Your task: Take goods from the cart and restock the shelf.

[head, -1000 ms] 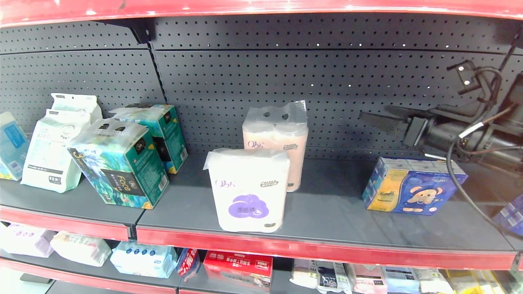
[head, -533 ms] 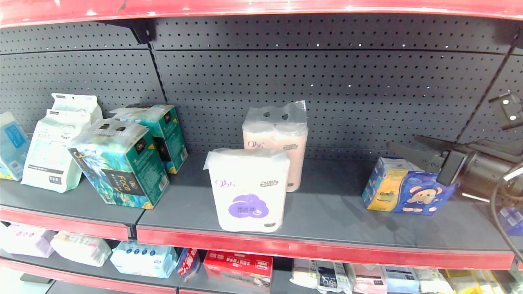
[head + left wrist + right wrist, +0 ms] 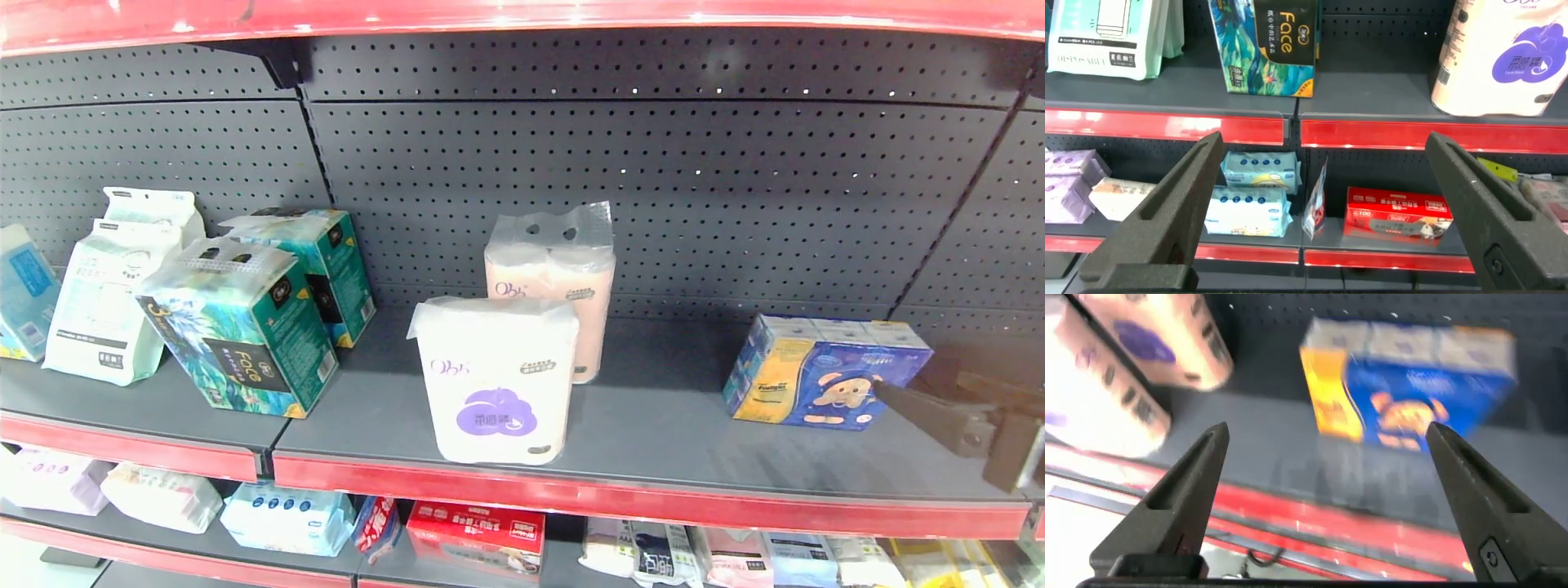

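Shelving, head view: dark perforated metal back panel; grey shelf [image 3: 653, 425] with a glossy red lip.
Goods: blue cardboard tissue box [image 3: 824, 371] lies at the shelf's right; plastic-wrapped white roll pack [image 3: 494, 380] stands centre, with the peach pack [image 3: 563, 278] behind it.
Right claw [image 3: 918, 388]: dark, cut off by the frame edge, just beside the blue box.
Right wrist view: blurred; prongs splayed wide, blue box on the shelf beyond them.
Left wrist view: left claw [image 3: 1324, 139] with rough black wedge fingers spread wide before the red lip; green box [image 3: 1266, 41] is cropped above, soft wipe packs [image 3: 1253, 196] sit below.
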You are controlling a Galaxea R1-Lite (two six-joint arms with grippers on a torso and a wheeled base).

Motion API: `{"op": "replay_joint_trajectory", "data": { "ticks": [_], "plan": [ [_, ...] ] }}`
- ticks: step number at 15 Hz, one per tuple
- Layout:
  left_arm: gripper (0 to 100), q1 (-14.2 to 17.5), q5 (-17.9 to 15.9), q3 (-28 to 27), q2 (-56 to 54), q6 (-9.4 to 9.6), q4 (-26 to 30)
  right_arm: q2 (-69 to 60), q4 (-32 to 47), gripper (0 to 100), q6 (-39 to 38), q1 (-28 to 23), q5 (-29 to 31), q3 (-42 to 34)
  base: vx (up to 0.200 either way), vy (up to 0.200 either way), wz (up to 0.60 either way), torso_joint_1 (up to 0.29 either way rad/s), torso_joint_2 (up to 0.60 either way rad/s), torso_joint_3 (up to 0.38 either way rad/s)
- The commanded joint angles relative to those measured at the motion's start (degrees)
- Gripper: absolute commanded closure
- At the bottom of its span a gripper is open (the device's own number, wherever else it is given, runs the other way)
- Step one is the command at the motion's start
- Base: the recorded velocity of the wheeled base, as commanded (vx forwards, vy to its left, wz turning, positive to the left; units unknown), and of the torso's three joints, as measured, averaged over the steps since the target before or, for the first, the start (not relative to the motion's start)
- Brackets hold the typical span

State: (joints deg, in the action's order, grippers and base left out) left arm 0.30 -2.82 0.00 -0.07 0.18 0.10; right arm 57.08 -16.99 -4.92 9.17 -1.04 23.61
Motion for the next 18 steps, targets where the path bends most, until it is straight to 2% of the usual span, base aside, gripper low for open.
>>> {"op": "replay_joint_trajectory", "data": {
  "ticks": [1, 2, 4, 5, 6, 9, 12, 18],
  "plan": [
    [0, 0.0, 0.0, 0.0, 0.1, -0.01, 0.0, -17.3, 6.1, 0, 1.4, 0.1, 3.3, -6.5, 0.000, 0.000, 0.00, 0.000, 0.00, 0.000],
    [0, 0.0, 0.0, 0.0, 0.1, -0.01, 0.0, -23.9, 7.8, 0, 4.8, -2.2, 3.9, -10.0, 0.000, 0.000, 0.00, 0.000, 0.00, 0.000],
    [0, 0.0, 0.0, 0.0, 0.1, -0.01, 0.0, -31.8, 14.0, 0, 9.2, -6.5, 3.4, -11.9, 0.000, 0.000, 0.00, 0.000, 0.00, 0.000],
    [0, 0.0, 0.0, 0.0, 0.1, -0.01, 0.0, -39.3, 21.3, 0, 9.4, -7.7, 0.3, -11.8, 0.000, 0.000, 0.00, 0.000, 0.00, 0.000],
    [0, 0.0, 0.0, 0.0, 0.1, -0.01, 0.0, -43.8, 23.8, 0, 9.0, -7.7, -1.8, -12.3, 0.000, 0.000, 0.00, 0.000, 0.00, 0.000],
    [0, 0.0, 0.0, 0.0, 0.1, -0.01, 0.0, -53.2, 30.8, 0, 8.8, -7.6, -2.5, -13.2, 0.000, 0.000, 0.00, 0.000, 0.00, 0.000],
    [0, 0.0, 0.0, 0.0, 0.1, -0.01, 0.0, -56.2, 31.0, 0, 8.4, -8.7, -2.7, -15.7, 0.000, 0.000, 0.00, 0.000, 0.00, 0.000],
    [0, 0.0, -0.1, 0.0, 0.1, -0.01, 0.0, -56.9, 31.0, 0, 7.5, -9.0, -2.0, -15.7, 0.000, 0.000, 0.00, 0.000, 0.00, 0.000]
  ]
}}
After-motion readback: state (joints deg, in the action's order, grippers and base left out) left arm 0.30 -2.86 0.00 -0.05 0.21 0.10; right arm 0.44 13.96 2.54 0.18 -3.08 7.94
